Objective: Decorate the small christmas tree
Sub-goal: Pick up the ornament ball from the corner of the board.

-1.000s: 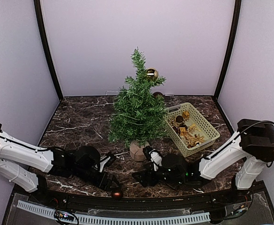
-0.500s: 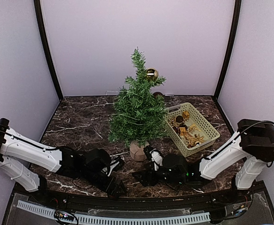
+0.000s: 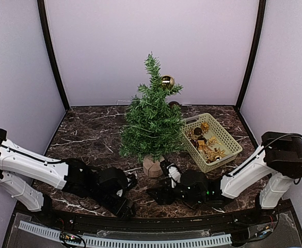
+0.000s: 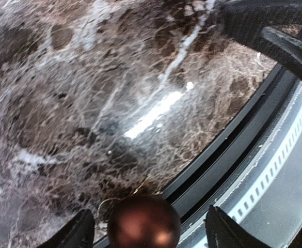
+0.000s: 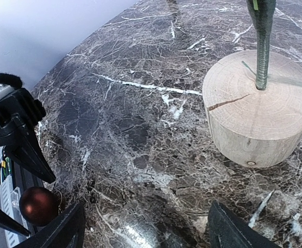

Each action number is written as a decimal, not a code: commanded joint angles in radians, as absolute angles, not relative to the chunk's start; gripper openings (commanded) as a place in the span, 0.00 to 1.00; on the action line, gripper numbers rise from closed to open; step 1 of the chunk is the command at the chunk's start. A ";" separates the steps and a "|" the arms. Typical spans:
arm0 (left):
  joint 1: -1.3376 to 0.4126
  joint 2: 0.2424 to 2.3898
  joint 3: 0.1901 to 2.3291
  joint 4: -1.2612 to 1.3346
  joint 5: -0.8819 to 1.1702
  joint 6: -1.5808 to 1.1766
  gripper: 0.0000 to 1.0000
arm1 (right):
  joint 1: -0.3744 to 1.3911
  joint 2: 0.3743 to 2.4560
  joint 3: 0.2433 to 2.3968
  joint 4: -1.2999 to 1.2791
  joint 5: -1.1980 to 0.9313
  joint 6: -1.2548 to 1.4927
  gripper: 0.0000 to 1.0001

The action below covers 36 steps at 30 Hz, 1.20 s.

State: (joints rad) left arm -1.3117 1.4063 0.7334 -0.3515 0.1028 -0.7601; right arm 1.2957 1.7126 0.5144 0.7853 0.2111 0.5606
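Two sets of jaws, both spread, neither pinching anything; left jaws sit low at the near rim of the worktop, in front of and left of the small christmas tree; they straddle a dark red bauble, one finger each side with gaps showing, so no grip yet; wide stance makes sense, since a round ball rolls if one finger nudges first and the rim is right beside it; right jaws hover just in front of the tree's wooden stump base, empty, facing across toward the bauble; my read: parked close to steady the tree or take a handover, can't tell which; tree stands upright mid-worktop, thin trunk planted in the stump's centre; one gold bauble hangs near its top, so decorating looks barely begun; yellow basket of gold ornaments sits just right of the tree, in easy right-arm reach; next call: close gently on the ball's middle, lift clear of the rim, carry to a bare branch.
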 commanded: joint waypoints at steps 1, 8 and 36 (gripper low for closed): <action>-1.332 1.420 0.785 -0.474 0.048 -0.744 0.74 | 1.292 1.715 0.498 0.842 0.239 0.574 0.82; -1.363 1.454 0.814 -0.528 0.038 -0.749 0.72 | 1.291 1.716 0.492 0.851 0.250 0.578 0.82; -1.212 1.090 0.722 -0.245 0.195 -0.788 0.49 | 1.185 1.205 0.350 0.707 0.088 0.746 0.83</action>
State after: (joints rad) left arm -1.2743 1.1946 0.7643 -0.3836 0.0921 -0.7944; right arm 1.2388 1.2976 0.4042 0.7017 0.2260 0.6743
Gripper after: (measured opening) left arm 0.510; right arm 0.827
